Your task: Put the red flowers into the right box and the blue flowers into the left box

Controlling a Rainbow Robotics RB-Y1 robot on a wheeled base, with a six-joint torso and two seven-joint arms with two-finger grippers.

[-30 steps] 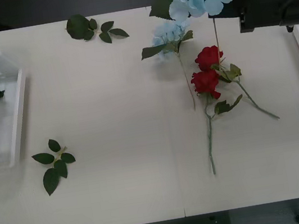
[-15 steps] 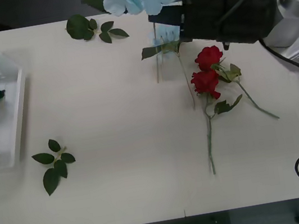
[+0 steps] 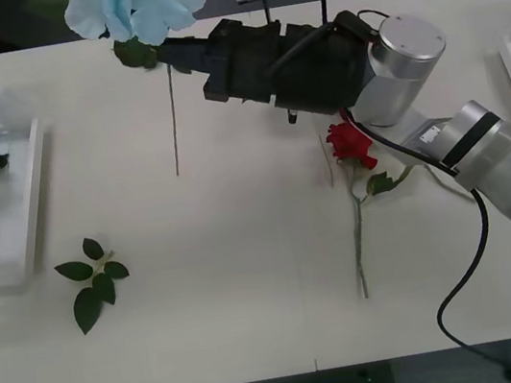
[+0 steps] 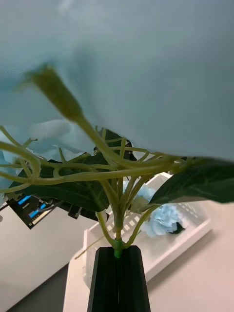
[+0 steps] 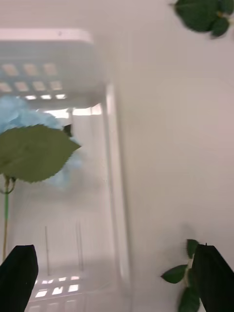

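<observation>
Right gripper (image 4: 117,273) is clamping a blue flower (image 3: 143,3), jaws closed on its stem. Left gripper (image 5: 114,278) is hanging wide open over the left box (image 3: 32,193), one bloom inside; roses (image 3: 350,142) are lying unsorted

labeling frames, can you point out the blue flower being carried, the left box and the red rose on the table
carried blue flower (image 3: 134,5), front view, on its pale petals
left box (image 3: 32,178), front view, on its right-hand rim
red rose (image 3: 349,142), front view, on the bloom
</observation>
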